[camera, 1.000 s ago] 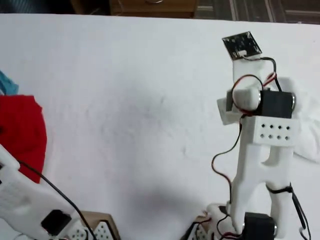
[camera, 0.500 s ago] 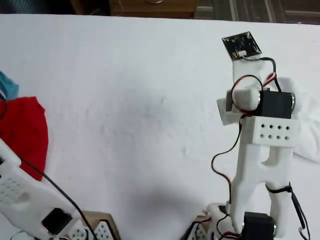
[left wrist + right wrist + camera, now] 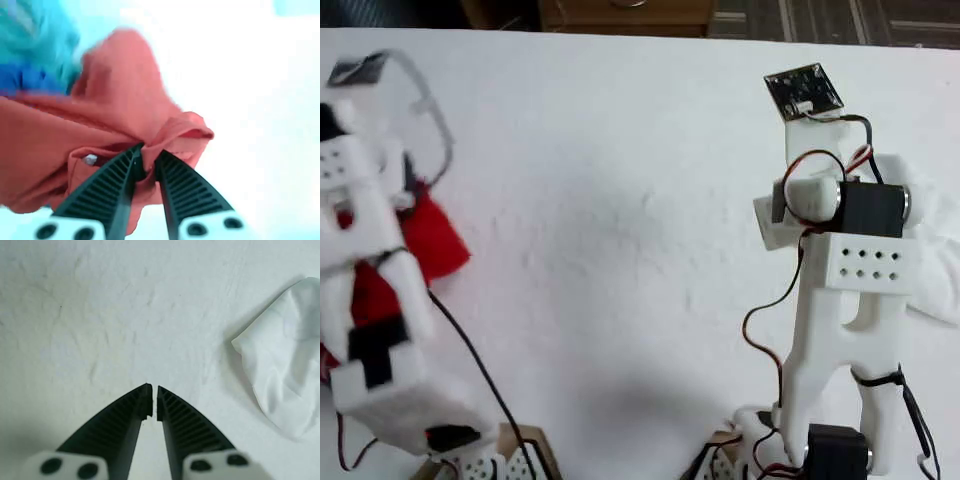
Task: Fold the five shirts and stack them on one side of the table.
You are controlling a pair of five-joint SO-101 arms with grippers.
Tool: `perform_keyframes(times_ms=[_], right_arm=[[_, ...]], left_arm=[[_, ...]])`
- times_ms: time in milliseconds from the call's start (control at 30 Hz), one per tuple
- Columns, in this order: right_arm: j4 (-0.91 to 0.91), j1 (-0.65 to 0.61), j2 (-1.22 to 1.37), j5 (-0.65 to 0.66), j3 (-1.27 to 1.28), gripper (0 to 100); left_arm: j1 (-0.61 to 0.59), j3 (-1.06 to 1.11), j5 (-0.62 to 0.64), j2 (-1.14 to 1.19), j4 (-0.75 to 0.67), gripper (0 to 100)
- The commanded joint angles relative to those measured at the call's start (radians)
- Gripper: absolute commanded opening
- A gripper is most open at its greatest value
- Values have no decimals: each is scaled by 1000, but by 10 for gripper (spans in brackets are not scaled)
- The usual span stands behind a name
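Since a second ago the left arm [image 3: 360, 225] has swung up from the near-left corner of the table [image 3: 620, 200] and now hangs over the red shirt [image 3: 435, 235], whose edge has come a little toward the middle. The left claw [image 3: 148, 150] is pinched tight on a bunched fold of the red shirt [image 3: 115, 100], with blue cloth [image 3: 30, 80], likely another shirt, just behind it. The right arm [image 3: 845, 300] has not stirred. Its right claw [image 3: 151, 392] is nearly closed on nothing, with the crumpled white shirt [image 3: 285, 375] lying near it on the table.

The cloth looks light, limp and easily creased. It will probably sag from a single pinch, so a hem or shoulder seam, held at two corners, seems the better grip for folding.
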Motion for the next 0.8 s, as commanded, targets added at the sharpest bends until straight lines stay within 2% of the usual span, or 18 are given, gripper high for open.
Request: perform_keyframes(times_ms=[0,167,267,400,633,767], right_arm=[[-15,12,-33,5,-9,19],[-15,27,-33,5,-9,19],[-15,74,-33,5,-9,19],[-28,170,-33,9,-6,19],[-65,240,-31,173,-5,19],[-85,240,-25,181,-3,19]], left_arm=[[241,-35,8,-250,12,24],[635,-38,6,-459,-14,24],[779,-39,6,-520,-37,24],[861,-39,6,-540,-41,24],[977,-31,6,-535,-94,38],[941,-38,8,-506,-106,158]])
